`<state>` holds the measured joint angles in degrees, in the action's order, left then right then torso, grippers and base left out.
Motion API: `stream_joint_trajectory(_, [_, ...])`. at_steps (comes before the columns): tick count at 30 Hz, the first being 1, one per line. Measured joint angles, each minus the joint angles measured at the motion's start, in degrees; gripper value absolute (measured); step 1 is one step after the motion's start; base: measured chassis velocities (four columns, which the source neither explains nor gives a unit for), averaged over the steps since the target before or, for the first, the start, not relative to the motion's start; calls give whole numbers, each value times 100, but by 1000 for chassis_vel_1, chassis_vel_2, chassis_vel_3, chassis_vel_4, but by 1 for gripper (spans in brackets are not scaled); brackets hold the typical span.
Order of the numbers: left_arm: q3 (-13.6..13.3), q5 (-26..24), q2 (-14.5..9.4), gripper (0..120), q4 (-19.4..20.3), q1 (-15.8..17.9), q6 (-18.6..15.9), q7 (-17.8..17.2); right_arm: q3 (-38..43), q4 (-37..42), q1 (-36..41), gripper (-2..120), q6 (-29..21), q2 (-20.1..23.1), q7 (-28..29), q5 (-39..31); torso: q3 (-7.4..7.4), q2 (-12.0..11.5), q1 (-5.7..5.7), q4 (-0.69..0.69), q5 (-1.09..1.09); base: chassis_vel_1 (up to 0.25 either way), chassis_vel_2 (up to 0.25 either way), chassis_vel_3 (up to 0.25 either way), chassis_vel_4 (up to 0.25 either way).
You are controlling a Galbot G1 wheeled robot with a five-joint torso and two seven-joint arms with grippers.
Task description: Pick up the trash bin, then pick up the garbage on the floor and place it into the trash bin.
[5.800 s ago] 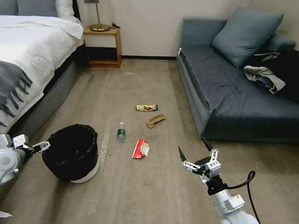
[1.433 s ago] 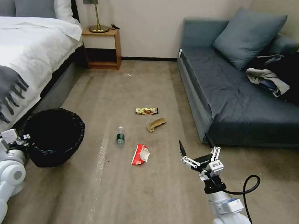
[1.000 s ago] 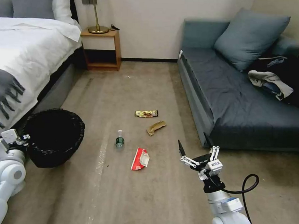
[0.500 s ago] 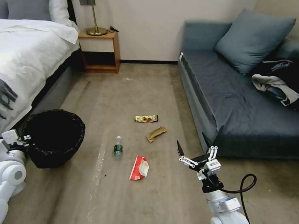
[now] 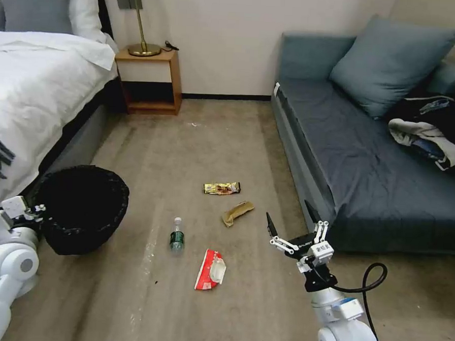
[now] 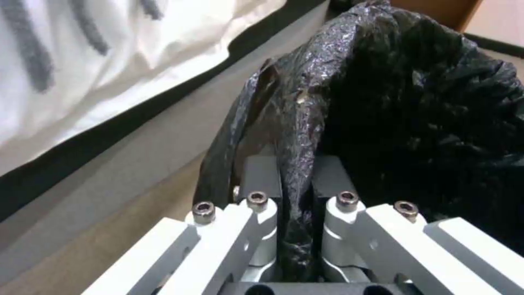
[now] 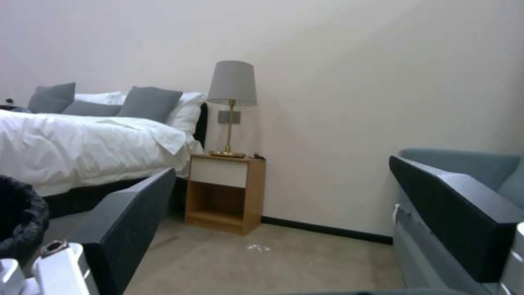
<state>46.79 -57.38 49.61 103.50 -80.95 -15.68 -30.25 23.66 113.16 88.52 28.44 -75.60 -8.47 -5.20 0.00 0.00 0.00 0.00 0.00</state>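
Since the earliest frame the trash bin (image 5: 83,208) has been lifted off the carpet and is held at nine o'clock, its liner rim clamped between the closed fingers of the left gripper (image 6: 294,205). The garbage (image 5: 209,269) is seen at the centre, scattered on the floor. At four o'clock the right gripper (image 5: 288,225) is raised, pointing forward, fingers spread wide and empty.

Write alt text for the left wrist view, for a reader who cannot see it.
The left gripper is shut on the crinkled black bag at the rim of the trash bin. A bed with white bedding runs alongside, above carpet.
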Motion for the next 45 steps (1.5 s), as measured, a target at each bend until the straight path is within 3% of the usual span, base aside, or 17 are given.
stream_joint_trajectory(31, [-53,-62,20,7,-1,38,-18,-121,-106,-117,-30,100,218,63,-262,11,1,0,0,0,0,-99,99,99,-101])
stream_joint_trajectory(45, [-17,-105,9,7,192,4,-30,-123,-634,-47,-187,100,-183,724,-876,-84,0,0,0,0,0,-2,4,4,-1])
